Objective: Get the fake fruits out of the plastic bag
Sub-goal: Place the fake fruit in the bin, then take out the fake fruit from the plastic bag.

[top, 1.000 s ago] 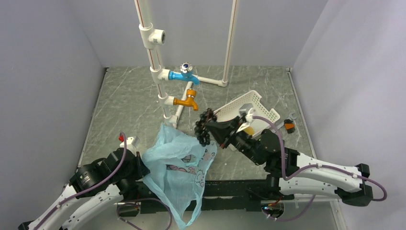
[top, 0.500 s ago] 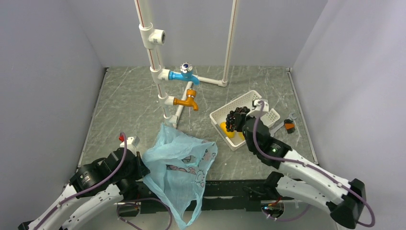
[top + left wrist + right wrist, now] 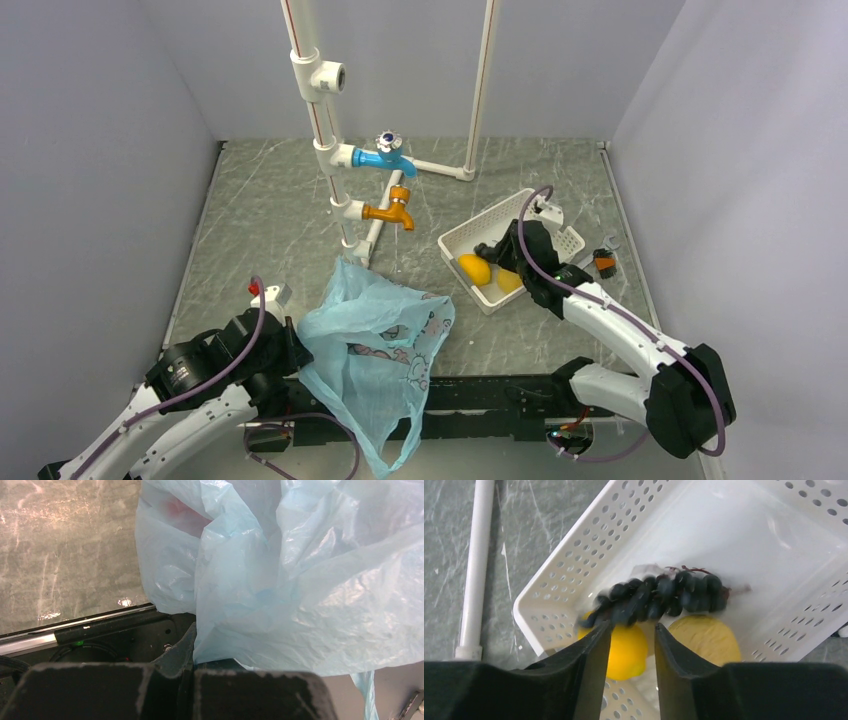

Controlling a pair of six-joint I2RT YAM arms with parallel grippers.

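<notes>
Three fake fruits (image 3: 659,597) lie in the basket (image 3: 564,575) by the surface's (image 3: 280,210) right edge, beneath the parted jaws of the right gripper (image 3: 631,626) — the red fruit (image 3: 175,507), probably light and slick, wants a mid-body grip inside the limp plastic bag (image 3: 375,340) pinched at the near edge by the closed jaws of the left gripper (image 3: 193,645).

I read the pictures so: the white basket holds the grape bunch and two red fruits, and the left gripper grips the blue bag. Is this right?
Not quite. The two fruits lying with the grape bunch in the white basket are yellow, not red: an orange-yellow fruit and a pale yellow fruit. The right wrist view shows this. The left gripper does grip the blue bag.
</notes>
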